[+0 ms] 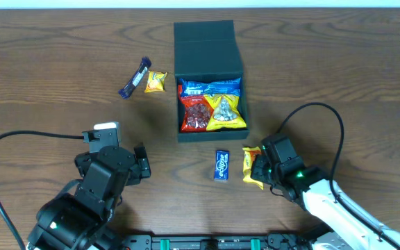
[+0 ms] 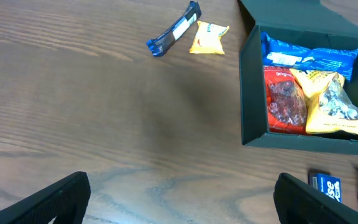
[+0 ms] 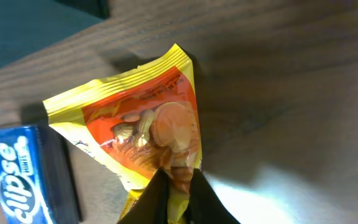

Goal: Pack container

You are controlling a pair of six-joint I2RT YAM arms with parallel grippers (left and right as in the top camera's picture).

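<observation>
The dark teal-green matte square cardboard box (image 1: 210, 136) sits mid-counter toward the far edge, its flap lid (image 1: 205, 43) open, holding colourful snack packets (image 1: 194, 114). Toward the near edge, the right gripper (image 3: 174, 186) is clenched on a yellow-orange foil snack packet (image 3: 145, 118) beside a blue rectangular gum box (image 1: 221, 165). The left gripper (image 2: 179, 202) hangs spread wide, empty, toward the near-left corner.

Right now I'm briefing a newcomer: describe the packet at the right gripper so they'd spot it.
Start at the teal container; between it and the right arm lie two snacks. Right of the blue Eclipse gum pack is the yellow-and-orange nut packet, the only one pinched by the right gripper.
</observation>
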